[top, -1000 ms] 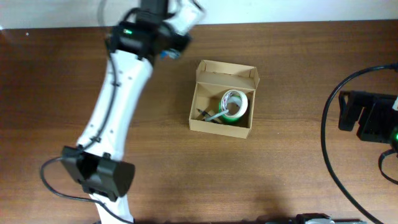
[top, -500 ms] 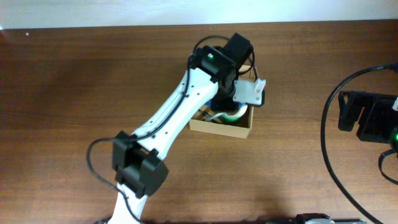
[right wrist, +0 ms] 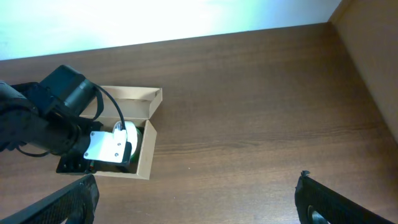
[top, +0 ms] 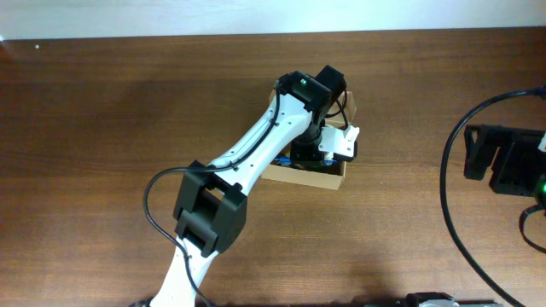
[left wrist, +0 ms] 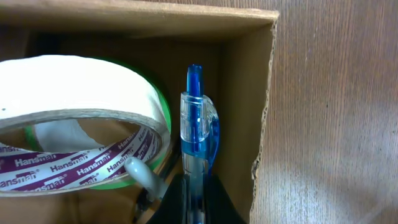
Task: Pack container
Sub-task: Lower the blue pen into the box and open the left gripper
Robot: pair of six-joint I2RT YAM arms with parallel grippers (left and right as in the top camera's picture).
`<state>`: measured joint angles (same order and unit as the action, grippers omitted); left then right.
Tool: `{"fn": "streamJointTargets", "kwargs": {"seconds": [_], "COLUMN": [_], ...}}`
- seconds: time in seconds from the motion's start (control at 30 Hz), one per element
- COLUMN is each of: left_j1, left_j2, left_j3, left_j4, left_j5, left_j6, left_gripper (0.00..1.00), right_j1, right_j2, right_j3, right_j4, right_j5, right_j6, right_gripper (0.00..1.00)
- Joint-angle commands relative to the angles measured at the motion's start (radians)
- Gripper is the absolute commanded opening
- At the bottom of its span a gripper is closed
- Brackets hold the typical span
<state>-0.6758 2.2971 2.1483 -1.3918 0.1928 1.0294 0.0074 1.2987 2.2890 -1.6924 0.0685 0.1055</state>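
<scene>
Container with tape roll: left gripper grasps a blue pen inside, apparently ready for release; right gripper gapes idle.

Matt tan cardboard box with rough cut edges, glossy translucent blue plastic pen, matt cream paper tape roll, smooth wood-grain table with faint sheen

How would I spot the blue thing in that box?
Find the tan cardboard box on the wooden table. Inside, beside the white tape roll, the left end effector pinches a blue pen. It is slim and clear-blue, unlike the round roll.
</scene>
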Motion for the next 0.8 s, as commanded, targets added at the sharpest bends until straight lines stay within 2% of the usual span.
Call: {"fn": "streamJointTargets", "kwargs": {"seconds": [0.0,0.07,0.13,0.2,0.23,0.3,0.37,0.6,0.77], "left_j1": [0.004,0.004,0.004,0.004,0.004,0.004,0.004,0.006,0.034], "left_j2": [0.020,0.020,0.020,0.020,0.020,0.020,0.018,-0.033,-0.084], "left_j3": [-0.006,-0.006,-0.006,-0.006,-0.006,-0.006,0.000,0.086,0.229], "left_j4": [0.005,0.007,0.012,0.016,0.019,0.030,0.042,0.166,0.180], "left_j5": [0.025,0.025,0.025,0.025,0.024,0.019,-0.006,-0.249,-0.260], "left_j6": [0.004,-0.009,-0.019,-0.027,-0.030,-0.042,-0.061,-0.285,-0.394], "left_gripper": [0.28,0.58,0.76,0.87,0.95,1.00,1.00,1.00,1.00], "right_j1": [0.006,0.006,0.006,0.006,0.006,0.006,0.006,0.006,0.006], "right_j2": [-0.008,-0.008,-0.008,-0.008,-0.008,-0.008,-0.008,0.031,0.096], "right_j3": [0.011,0.011,0.011,0.011,0.011,0.011,0.011,0.011,0.011], "right_j4": [-0.006,-0.006,-0.006,-0.006,-0.006,-0.006,-0.006,-0.006,-0.006], "right_j5": [-0.009,-0.009,-0.009,-0.009,-0.009,-0.009,-0.009,-0.010,-0.040], "right_j6": [-0.002,-0.002,-0.002,-0.002,-0.002,-0.002,-0.001,-0.001,-0.003], "right_gripper": [0.99,0.99,0.99,0.99,0.99,0.99,0.99,1.00,0.98]}}
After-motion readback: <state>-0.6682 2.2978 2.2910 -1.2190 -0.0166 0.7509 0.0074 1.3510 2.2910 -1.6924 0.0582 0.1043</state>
